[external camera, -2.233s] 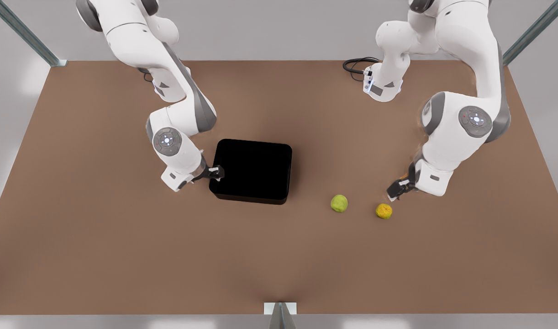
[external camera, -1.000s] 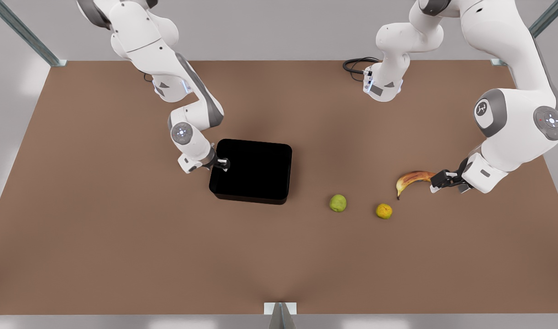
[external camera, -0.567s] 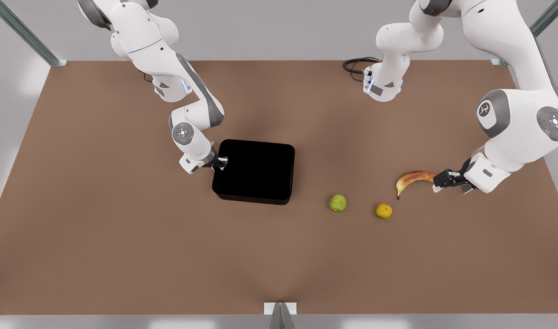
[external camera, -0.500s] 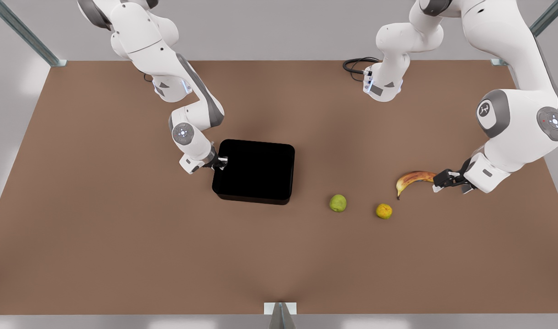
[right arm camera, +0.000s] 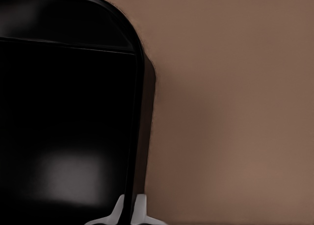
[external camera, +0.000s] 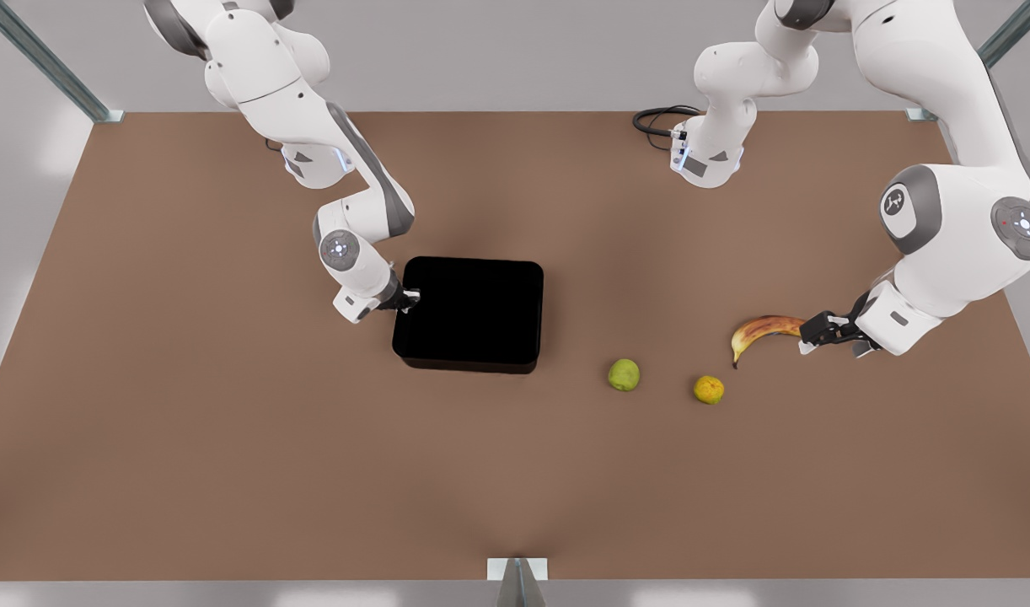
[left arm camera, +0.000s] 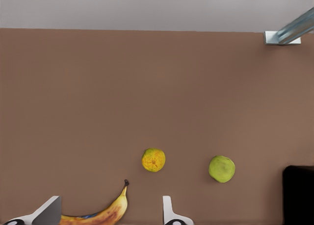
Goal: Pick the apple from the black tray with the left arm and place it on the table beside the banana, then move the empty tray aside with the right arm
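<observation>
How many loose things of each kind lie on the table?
Black tray: 1
Apple, yellow-green: 1
Round yellow-orange fruit: 1
Banana: 1
Total: 4

1. The left gripper [external camera: 810, 331] hangs low at about 3 o'clock in the front view, fingers [left arm camera: 169, 212] spread wide apart.
2. The right gripper [external camera: 407, 298] sits low near centre, toward 9 o'clock, fingers [right arm camera: 119, 210] pinched close together.
</observation>
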Available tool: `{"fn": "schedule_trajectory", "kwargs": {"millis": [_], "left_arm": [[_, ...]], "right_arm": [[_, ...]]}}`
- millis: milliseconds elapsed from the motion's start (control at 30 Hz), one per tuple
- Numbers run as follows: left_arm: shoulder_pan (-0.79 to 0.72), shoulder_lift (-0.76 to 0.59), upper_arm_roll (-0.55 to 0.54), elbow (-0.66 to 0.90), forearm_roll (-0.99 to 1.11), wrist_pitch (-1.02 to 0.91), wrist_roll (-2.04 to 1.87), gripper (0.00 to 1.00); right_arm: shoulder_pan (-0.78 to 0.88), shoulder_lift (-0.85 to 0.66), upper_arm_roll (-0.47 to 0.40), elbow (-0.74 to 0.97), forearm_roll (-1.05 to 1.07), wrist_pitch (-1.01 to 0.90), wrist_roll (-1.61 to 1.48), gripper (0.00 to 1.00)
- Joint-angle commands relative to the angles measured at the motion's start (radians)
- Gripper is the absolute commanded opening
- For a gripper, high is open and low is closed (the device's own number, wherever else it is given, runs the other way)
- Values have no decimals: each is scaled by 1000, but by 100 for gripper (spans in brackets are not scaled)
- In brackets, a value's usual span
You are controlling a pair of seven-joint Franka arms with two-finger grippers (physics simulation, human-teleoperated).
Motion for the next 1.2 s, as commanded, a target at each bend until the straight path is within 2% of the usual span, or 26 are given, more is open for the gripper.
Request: {"fn": "schedule_trajectory", "kwargs": {"millis": [0, 333, 433, 667, 933, 967, 1167], "left_arm": [[0, -2, 0, 0, 1, 0, 12, 100], [0, 0, 0, 0, 1, 0, 12, 100], [0, -2, 0, 0, 1, 0, 12, 100], [-2, 0, 0, -8, 1, -2, 9, 100], [14, 0, 0, -2, -1, -2, 14, 100], [18, 0, 0, -2, -2, -2, 14, 100], [15, -2, -2, -2, -1, -2, 11, 100]], "right_arm": [[-1, -2, 0, 2, -3, -3, -57, 21], [-62, -100, -13, 10, -3, -150, -161, 21], [-62, -157, -85, 34, -3, -249, -266, 21], [-62, -232, -375, 234, -97, -565, -632, 21], [-64, -197, -652, 352, -86, -601, -1068, 21], [-85, -180, -675, 364, -85, -601, -1119, 21], [-196, 49, -665, 473, 4, -600, -1254, 21]]}}
